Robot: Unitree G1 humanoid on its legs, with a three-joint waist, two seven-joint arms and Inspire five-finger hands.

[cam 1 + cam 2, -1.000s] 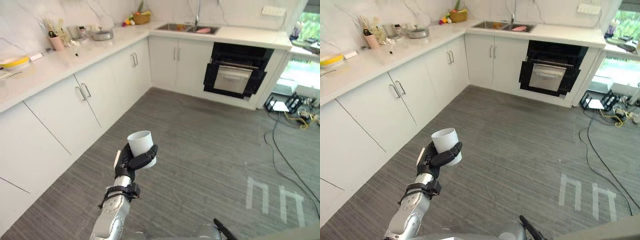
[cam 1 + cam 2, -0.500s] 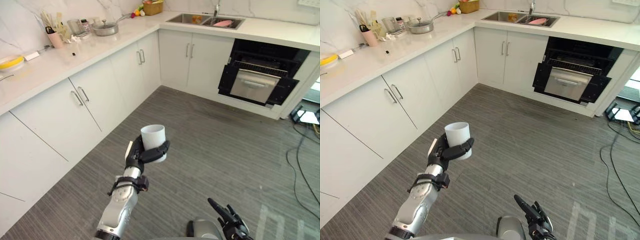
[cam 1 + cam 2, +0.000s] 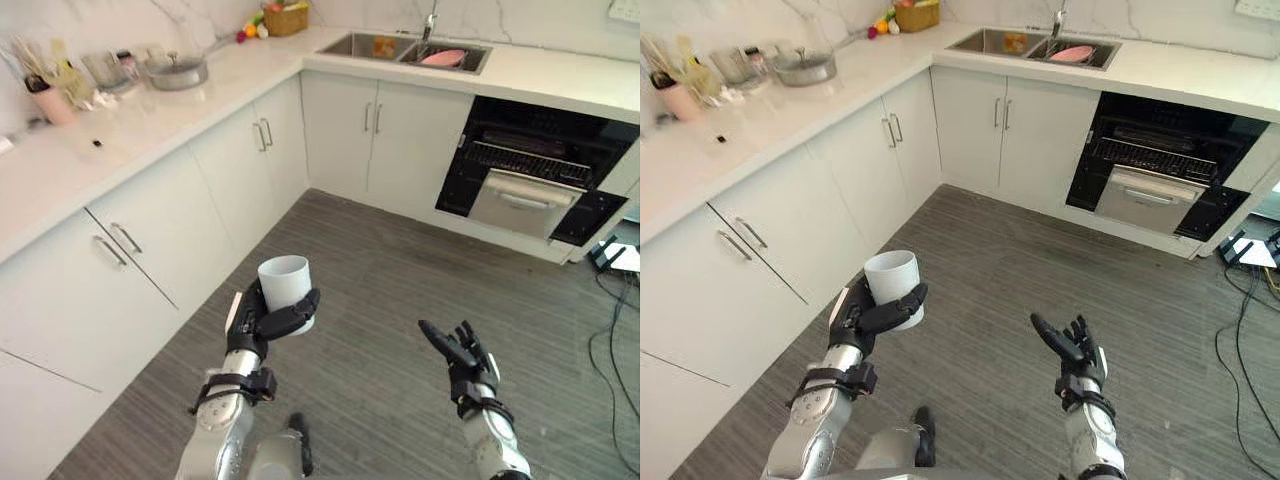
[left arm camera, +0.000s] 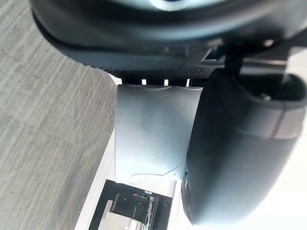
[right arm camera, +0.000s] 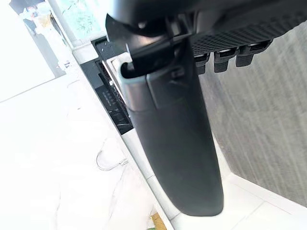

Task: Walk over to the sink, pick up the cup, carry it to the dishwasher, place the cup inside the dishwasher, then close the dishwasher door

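The cup (image 3: 285, 285), white and upright with its mouth facing up, is off the ground and in the left hand (image 3: 262, 322), held out over the grey plank floor (image 3: 400, 290) in the near-left middle of the kitchen. The fingers wrap round its far side and the thumb closes over the near side, a firm clamp low on the wall. The left wrist view confirms it: the cup's pale wall (image 4: 153, 134) sits pressed against the palm with the thumb (image 4: 235, 153) lying across it. The left forearm rises from the near edge, wrist bent up. Over on the right, the right hand (image 3: 462, 360) is raised too, empty, its fingers straight and fanned apart, pointing away to the far left. Now the room: a long white counter (image 3: 130, 140) runs down the left and turns along the far wall, with white cabinets (image 3: 240, 170) beneath. Far right, well apart from the cup, the dishwasher (image 3: 530, 175) stands open, a rack showing in its dark cavity. Left of it the sink (image 3: 385, 45) is set in the counter, something pink (image 3: 445, 58) lying inside. A lidded pan (image 3: 177, 72) sits on the left counter, a basket (image 3: 287, 18) in the far corner.
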